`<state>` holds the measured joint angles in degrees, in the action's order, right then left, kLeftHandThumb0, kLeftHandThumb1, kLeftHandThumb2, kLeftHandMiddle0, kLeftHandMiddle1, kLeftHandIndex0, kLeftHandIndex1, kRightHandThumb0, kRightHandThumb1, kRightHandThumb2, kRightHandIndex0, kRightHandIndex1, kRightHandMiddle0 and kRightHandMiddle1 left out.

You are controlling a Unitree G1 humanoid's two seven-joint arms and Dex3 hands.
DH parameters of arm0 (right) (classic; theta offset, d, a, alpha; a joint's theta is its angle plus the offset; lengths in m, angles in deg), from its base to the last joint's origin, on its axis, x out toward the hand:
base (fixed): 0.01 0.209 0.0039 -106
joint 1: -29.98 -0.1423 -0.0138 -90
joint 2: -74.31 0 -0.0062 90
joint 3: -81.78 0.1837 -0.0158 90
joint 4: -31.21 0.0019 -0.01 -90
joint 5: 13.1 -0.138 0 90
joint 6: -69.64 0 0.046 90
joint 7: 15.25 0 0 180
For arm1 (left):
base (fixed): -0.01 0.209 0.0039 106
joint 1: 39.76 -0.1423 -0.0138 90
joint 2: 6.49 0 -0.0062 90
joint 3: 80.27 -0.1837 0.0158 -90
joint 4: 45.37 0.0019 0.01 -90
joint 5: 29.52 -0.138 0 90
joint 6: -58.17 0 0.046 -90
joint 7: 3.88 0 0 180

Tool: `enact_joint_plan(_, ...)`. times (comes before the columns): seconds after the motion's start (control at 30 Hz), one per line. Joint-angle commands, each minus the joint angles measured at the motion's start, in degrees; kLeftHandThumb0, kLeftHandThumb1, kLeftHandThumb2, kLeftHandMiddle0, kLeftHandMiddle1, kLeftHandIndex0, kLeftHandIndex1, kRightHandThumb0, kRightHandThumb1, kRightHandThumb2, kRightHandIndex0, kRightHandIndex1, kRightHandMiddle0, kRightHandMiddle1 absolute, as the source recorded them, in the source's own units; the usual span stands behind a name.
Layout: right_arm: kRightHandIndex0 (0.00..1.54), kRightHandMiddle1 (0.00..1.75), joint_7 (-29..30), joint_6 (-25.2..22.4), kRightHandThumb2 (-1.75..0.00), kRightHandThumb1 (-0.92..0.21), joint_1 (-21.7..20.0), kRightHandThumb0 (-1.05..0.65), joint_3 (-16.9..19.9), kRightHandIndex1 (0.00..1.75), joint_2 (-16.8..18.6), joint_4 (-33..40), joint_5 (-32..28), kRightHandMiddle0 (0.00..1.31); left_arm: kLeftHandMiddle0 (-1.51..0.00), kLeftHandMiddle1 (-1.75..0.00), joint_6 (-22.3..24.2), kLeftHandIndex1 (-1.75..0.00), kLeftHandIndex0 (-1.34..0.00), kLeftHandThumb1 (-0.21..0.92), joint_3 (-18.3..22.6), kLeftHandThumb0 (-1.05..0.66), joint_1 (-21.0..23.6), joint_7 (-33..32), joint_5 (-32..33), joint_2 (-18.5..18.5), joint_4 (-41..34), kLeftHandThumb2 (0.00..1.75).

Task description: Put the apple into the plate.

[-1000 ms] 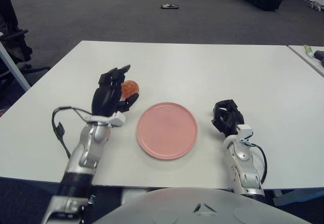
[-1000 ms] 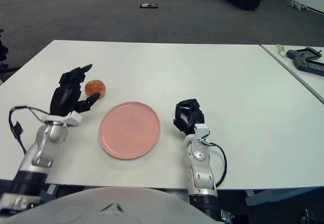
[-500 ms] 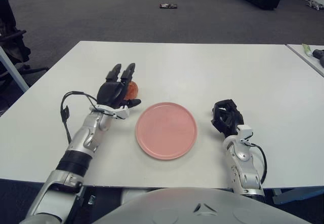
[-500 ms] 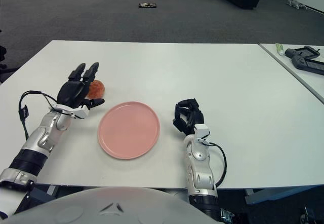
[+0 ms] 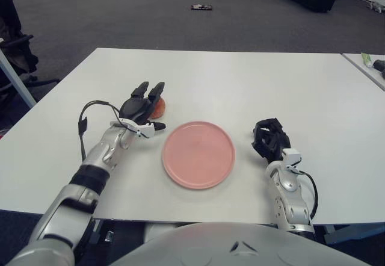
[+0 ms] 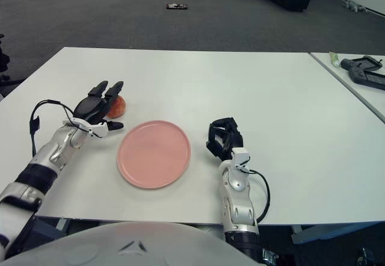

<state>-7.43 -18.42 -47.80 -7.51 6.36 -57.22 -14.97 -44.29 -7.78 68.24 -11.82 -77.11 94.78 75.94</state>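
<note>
The left hand [image 5: 142, 106] is low over the desk [image 5: 240, 79] at the left, pointing forward, its fingers [image 5: 149, 91] stretched out and open beside the apple [image 5: 158, 106]. The apple sits on the desk just beyond and slightly right of that hand, partly hidden behind the fingers, with the thumb reaching along its near side. The fingers lie beside the fruit, not closed round it, and I cannot tell whether they touch it. The apple is round, so it has no long axis to line up with; what matters is that it lies just right of the left hand, between fingers and thumb, and just off the far left edge of the plate [image 5: 198, 154].

The pink plate is flat and bare, near the middle of the desk's front half. From the apple it lies to the right and a little nearer the robot, so the carry looks short.

The right hand [image 5: 269, 138] shows on the right of the plate, fingers curled in, holding nothing, well away from the apple.

The desk is white and smooth. Beyond it is a room with dark grey carpet, with dark furniture and boxes along the far wall.
</note>
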Motion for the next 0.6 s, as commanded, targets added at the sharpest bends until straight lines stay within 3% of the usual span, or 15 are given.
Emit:
enact_joint_plan(0.0,0.52,1.75,0.37,-0.29,-0.83,-0.7,-0.23,-0.38,0.5,1.41,0.91,-1.12,-0.5,0.32,0.0,0.0,-0.44,0.0,0.0,0.72,-1.29,-1.05,2.91,0.45,0.51,0.57,2.95,0.43)
enact_joint_plan(0.57,0.51,1.75,0.48,0.3,-0.86,-0.68,-0.27,-0.38,0.44,1.43,0.53,-1.69,0.27,0.34,0.0,0.0,-2.96,0.0,0.0,0.75,-7.43,-1.05,12.12,-3.75,0.85,-1.11,23.78,0.4)
